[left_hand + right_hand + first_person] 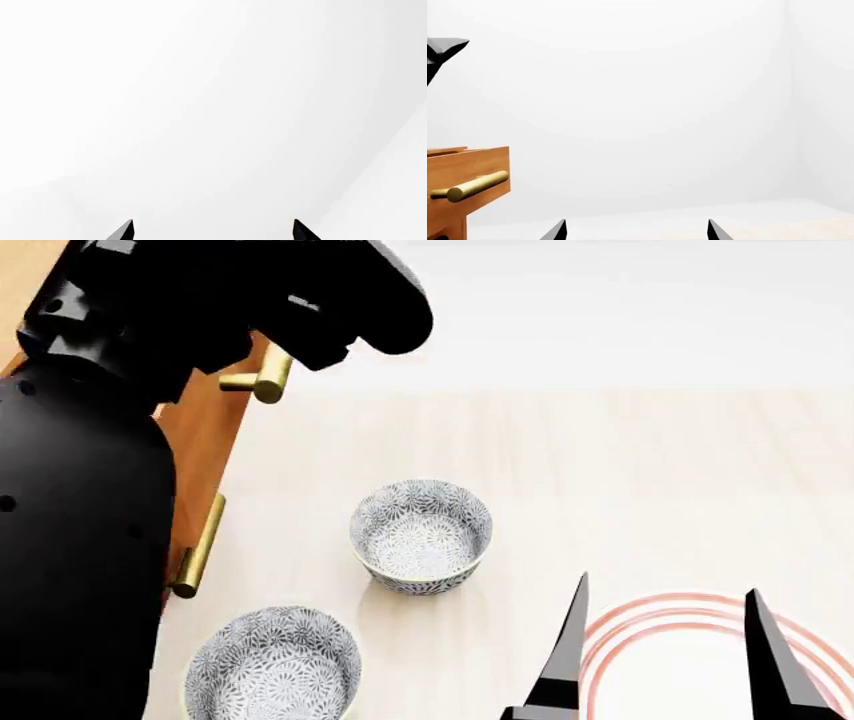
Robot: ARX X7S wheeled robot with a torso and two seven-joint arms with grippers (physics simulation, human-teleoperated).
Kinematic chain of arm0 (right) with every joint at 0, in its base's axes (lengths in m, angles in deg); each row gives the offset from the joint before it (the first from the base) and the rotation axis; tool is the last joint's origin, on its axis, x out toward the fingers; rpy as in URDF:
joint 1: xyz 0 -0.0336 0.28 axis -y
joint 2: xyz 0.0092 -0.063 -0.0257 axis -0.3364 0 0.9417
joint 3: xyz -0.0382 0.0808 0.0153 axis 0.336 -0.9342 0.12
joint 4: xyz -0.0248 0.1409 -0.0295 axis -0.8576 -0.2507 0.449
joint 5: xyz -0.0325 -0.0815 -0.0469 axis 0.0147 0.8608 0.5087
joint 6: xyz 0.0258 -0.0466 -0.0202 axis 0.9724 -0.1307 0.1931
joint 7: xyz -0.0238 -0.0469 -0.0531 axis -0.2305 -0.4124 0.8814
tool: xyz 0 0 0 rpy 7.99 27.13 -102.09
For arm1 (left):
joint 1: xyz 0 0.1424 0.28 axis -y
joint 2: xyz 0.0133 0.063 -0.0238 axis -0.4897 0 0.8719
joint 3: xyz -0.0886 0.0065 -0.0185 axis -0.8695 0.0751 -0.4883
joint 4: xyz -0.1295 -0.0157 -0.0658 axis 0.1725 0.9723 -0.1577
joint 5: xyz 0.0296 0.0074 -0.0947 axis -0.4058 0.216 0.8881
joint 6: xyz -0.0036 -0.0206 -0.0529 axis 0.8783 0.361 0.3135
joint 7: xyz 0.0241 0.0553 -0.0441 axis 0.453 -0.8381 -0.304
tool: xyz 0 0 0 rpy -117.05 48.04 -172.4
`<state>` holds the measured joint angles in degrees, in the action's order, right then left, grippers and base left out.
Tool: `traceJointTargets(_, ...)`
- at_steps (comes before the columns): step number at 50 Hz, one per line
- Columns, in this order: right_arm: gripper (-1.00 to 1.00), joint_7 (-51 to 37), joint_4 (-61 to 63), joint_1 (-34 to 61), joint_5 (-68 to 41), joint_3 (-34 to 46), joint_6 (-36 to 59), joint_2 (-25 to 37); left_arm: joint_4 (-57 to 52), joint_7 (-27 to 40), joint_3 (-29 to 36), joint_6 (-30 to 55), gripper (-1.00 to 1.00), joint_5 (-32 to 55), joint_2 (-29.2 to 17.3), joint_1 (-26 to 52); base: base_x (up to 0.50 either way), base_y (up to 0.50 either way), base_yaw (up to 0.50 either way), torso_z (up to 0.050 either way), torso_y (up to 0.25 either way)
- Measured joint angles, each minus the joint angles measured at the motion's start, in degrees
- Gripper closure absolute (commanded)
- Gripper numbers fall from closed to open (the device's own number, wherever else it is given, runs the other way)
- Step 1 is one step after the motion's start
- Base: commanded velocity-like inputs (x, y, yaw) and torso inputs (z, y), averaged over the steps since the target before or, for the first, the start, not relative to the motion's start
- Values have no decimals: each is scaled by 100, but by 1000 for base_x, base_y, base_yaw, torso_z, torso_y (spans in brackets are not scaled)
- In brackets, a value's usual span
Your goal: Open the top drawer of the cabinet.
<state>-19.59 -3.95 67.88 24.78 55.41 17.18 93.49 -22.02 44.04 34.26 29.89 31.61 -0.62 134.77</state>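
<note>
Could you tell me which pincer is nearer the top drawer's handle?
Left. The left arm looms over the handle; the right pincer hangs far off, above the ringed plate.

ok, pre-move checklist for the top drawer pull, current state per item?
1. Orange-brown wooden top drawer already out past the lower front: ok.
2. Left gripper holding anything: ok, open, faces blank white.
3. Right gripper clear of the drawer: ok, open above a red-ringed white plate.
4. Left arm contact with the upper brass bar handle: cannot tell, arm hides it.
5. Two blue-patterned bowls clear of the drawer front: ok.
</note>
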Motion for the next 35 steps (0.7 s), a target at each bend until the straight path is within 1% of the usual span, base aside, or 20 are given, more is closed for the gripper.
traceJointTargets(6, -100, -7, -10, -1, -7, 3, -3, 9, -155, 366, -599, 630, -100, 810, 182, 322, 0, 0, 0, 0, 0)
traceJointTargets(11, -100, -12, -20, 11, -10, 18, 9, 15, -49, 938, -1170, 1240, -100, 1839, 264, 678, 0, 0, 0, 0, 0)
traceJointTargets(15, -100, -17, -22, 16, -17, 21, 13, 22, 214, 1463, -1522, 1572, -100, 2704, 257, 995, 0, 0, 0, 0, 0)
traceJointTargets(20, -100, -20, -31, 22, -19, 30, 14, 29, 936, 2430, -1802, 1836, -100, 4214, 127, 1503, 0, 0, 0, 0, 0)
traceJointTargets(25, -100, -21, -50, 26, -22, 37, 2, 33, 1835, 3296, -1943, 1992, -100, 5602, 6, 2050, 0, 0, 0, 0, 0)
traceJointTargets(35, -100, -34, -70, 31, -23, 52, -8, 39, 3551, 4594, -1886, 2070, -100, 7752, -128, 3050, 0, 0, 0, 0, 0)
